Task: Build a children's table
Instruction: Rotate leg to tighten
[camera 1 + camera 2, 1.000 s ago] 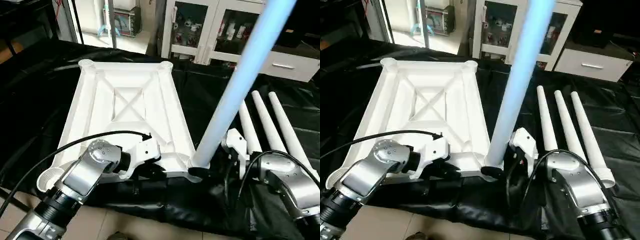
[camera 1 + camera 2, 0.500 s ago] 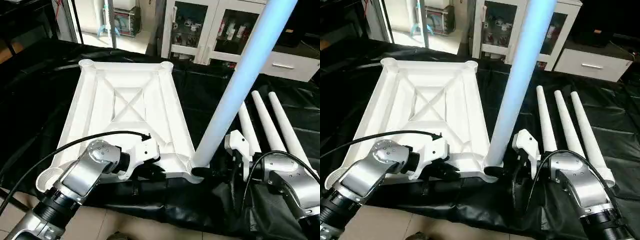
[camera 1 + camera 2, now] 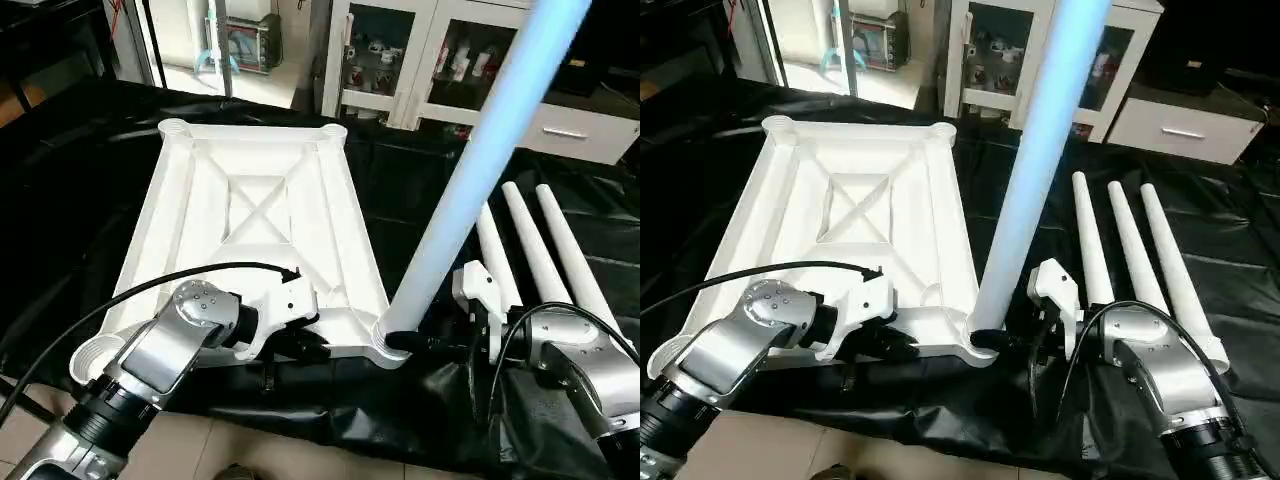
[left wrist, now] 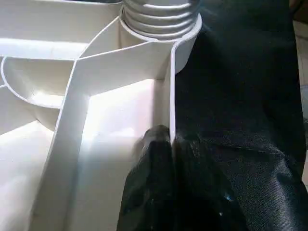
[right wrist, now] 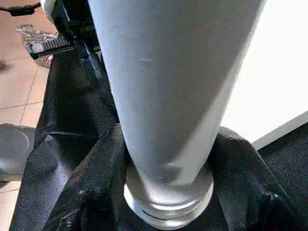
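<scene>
The children's table top (image 3: 255,200) lies upside down on black cloth, its X-ribbed underside facing up. One white leg (image 3: 470,170) stands in the near right corner socket and leans up to the right. My right gripper (image 3: 405,342) is shut around this leg's base, with a black finger (image 5: 91,187) pressed against each side of the leg (image 5: 168,96). At the near edge, my left gripper (image 3: 310,345) is shut on the top's thin rim wall (image 4: 171,86), close to a threaded socket (image 4: 161,14). Three loose legs (image 3: 530,245) lie side by side to the right.
The black cloth (image 3: 60,200) covers the work surface, and tiled floor (image 3: 200,450) shows at the front. White glass-door cabinets (image 3: 400,50) and a drawer unit (image 3: 580,130) stand behind. A black cable (image 3: 150,290) arcs over my left forearm.
My right gripper's fingers have drawn in from wide open onto the base of the standing leg. The left gripper's hold on the rim is unchanged.
</scene>
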